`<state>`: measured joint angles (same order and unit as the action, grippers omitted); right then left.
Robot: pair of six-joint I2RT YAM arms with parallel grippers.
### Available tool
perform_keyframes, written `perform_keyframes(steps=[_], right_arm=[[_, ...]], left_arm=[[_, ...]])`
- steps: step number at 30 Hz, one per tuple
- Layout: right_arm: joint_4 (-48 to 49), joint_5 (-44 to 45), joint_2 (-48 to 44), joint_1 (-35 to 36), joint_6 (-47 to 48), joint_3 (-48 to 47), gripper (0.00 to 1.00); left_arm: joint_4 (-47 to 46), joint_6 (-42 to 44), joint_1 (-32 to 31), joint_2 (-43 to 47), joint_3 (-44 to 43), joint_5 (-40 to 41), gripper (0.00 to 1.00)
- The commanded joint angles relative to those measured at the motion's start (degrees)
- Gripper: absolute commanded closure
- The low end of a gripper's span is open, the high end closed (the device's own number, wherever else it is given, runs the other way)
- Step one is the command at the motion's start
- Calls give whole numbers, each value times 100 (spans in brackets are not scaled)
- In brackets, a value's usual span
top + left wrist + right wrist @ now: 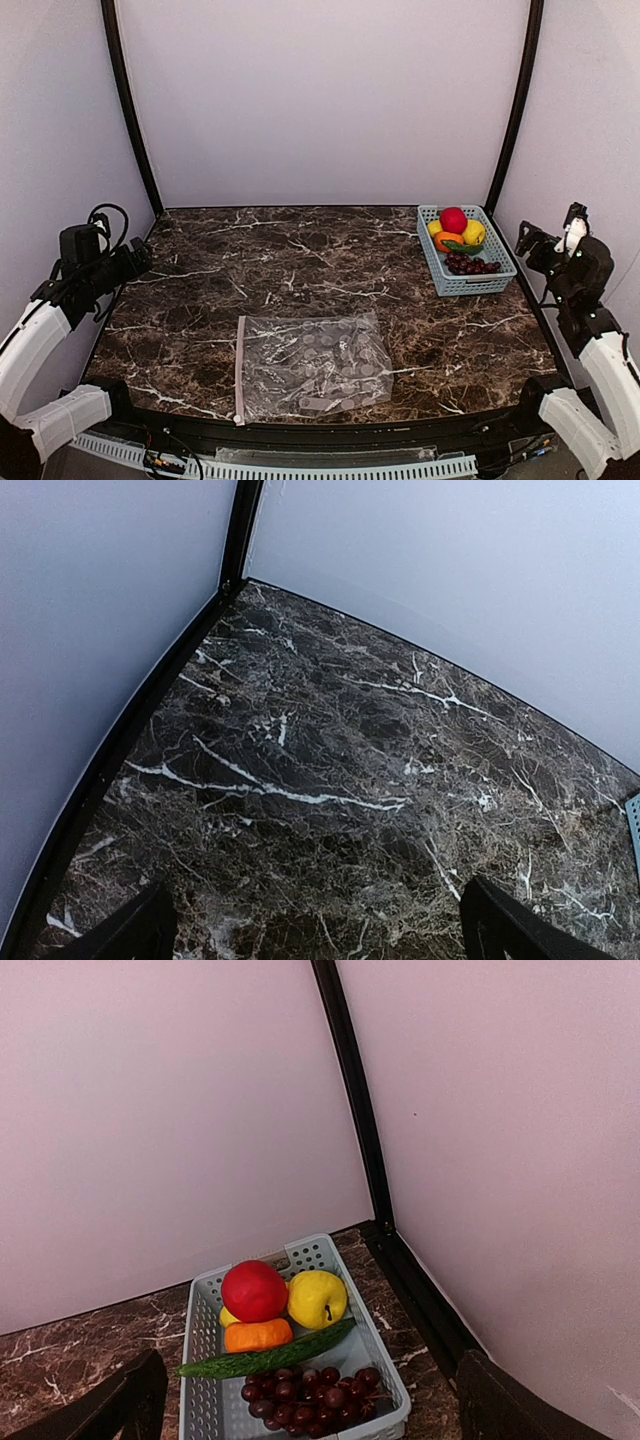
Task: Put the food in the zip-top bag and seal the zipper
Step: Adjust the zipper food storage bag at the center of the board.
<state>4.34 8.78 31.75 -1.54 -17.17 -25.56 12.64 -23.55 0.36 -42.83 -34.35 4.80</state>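
The clear dotted zip-top bag [310,367] lies flat at the front middle of the table, its whitish-pink zipper [239,371] along the left edge. The food sits in a light-blue basket [437,266] at the back right: red apple [453,219], yellow fruit [474,232], orange piece [447,240], green piece [466,247], purple grapes [472,265]. In the right wrist view I see the apple [254,1290], yellow fruit [317,1298], orange piece [258,1335], green piece [268,1351] and grapes [312,1395]. My left gripper [135,257] is open at the left edge. My right gripper [530,242] is open, just right of the basket.
The marble table [300,270] is enclosed by pale walls with black corner posts [130,110]. The basket [200,1380] stands close to the right wall and post [350,1090]. The left wrist view shows bare marble [330,780] and the back left corner.
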Motion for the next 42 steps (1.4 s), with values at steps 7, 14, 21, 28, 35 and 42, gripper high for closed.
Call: perform_keyframes(steps=[7,14,21,28,35,42], right_arm=[[-844,-1298,-186,-13,-87,-226,2],[-1777,-2294,766,523,-173,-957,9],[-2264,-2624,1586,1777,-474,-1110,2],[-1246,-2014,2985,3808,-1200,-804,6],[-1069,-1684,4510,4903,-1163,-1239,19],[-967,-1495,5138,5275,-1123,-1392,38]], left_arm=[[584,243,87,210,-307,-1959,0],[1033,266,-732,68,-552,-2260,6],[880,-168,-1850,97,-174,-1739,7],[-142,-1071,-2597,-5,853,-1809,7],[-513,-1418,-3028,-157,1268,-1838,7],[-546,-1559,-3050,-114,1415,-1951,6]])
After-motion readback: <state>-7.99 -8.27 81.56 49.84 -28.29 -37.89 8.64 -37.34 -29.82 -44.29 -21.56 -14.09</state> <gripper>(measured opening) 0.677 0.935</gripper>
